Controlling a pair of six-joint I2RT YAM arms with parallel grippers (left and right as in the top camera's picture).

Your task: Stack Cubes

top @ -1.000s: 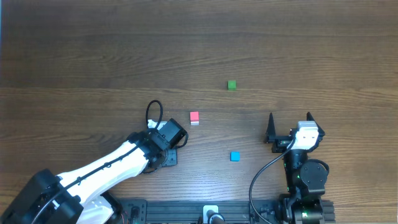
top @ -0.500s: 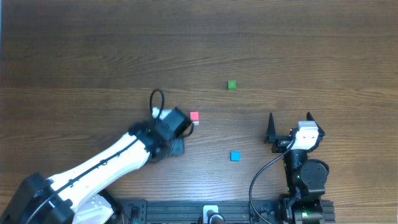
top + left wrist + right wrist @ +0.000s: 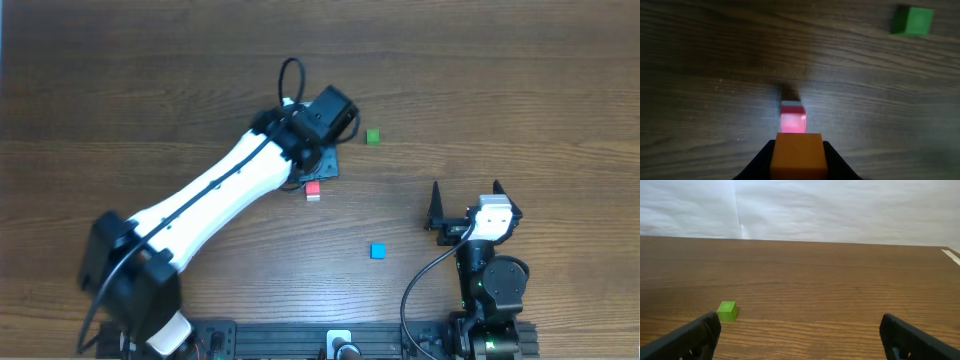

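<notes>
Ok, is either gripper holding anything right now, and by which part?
The left gripper holds a small orange cube, clamped on two opposite side faces. The right gripper is open and holds nothing.

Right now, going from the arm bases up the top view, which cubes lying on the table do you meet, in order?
blue cube → white cube with the red cube on it → green cube

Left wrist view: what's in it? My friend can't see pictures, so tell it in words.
The left claw grips an orange cube, held close to a pink cube that sits on a white cube on a dark wooden table. A green cube sits farther off, apart from both.
</notes>
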